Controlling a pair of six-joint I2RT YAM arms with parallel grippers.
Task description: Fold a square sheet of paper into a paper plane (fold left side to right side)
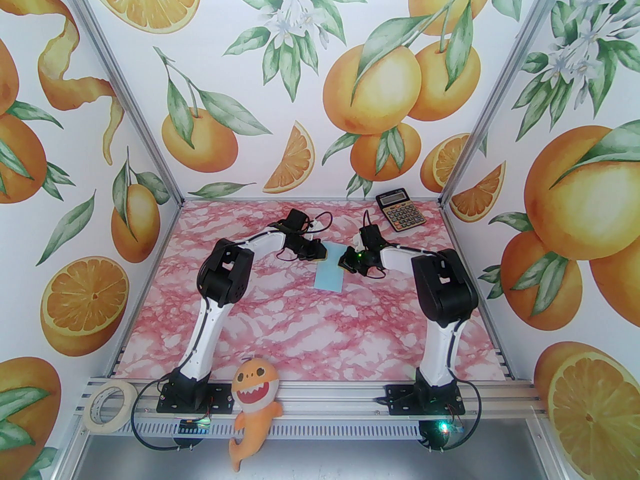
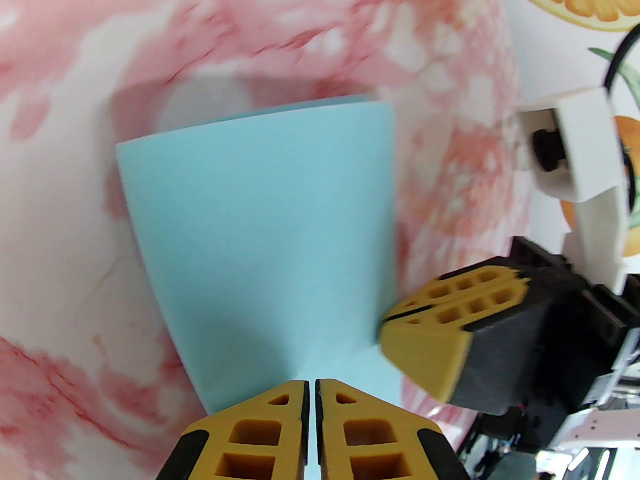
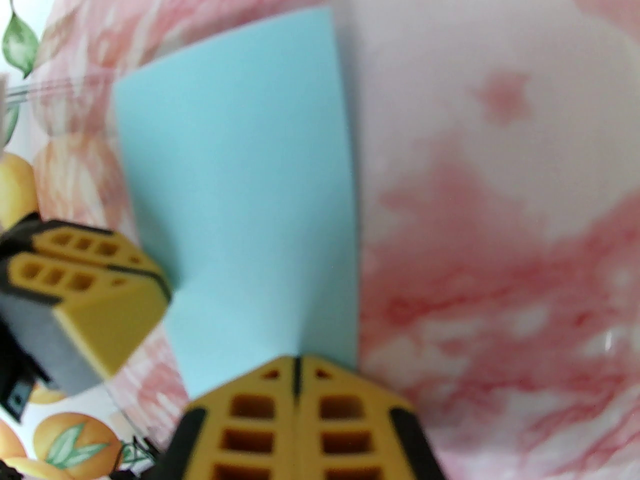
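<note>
Paper: your light-blue sheet of paper lies as a narrow strip, folded to roughly half its width, in the middle of the pink marbled table. Its long side runs away from the arm bases, and its far end sits between the two grippers.
Left gripper: your left gripper has its yellow fingers drawn almost together, with only a thin slit between them. The tips are at the far left end of the strip. Blue shows in the slit, so you cannot tell whether paper is pinched there or just lies underneath.
Right gripper: your right gripper has its fingers pressed flush together, tips down on the far right end of the strip. You can see nothing clamped between them.
Paper surface: you can see a slight buckle where the tips meet it; one end is lifted off the table.
Gripper spacing: the tips come in from opposite sides, close together, with the width of the strip between them.
Calculator: your calculator sits in the far right corner, well apart from the paper.
Near rail: a roll of tape sits at the left, and an orange plush toy hangs between the arm bases.
</note>
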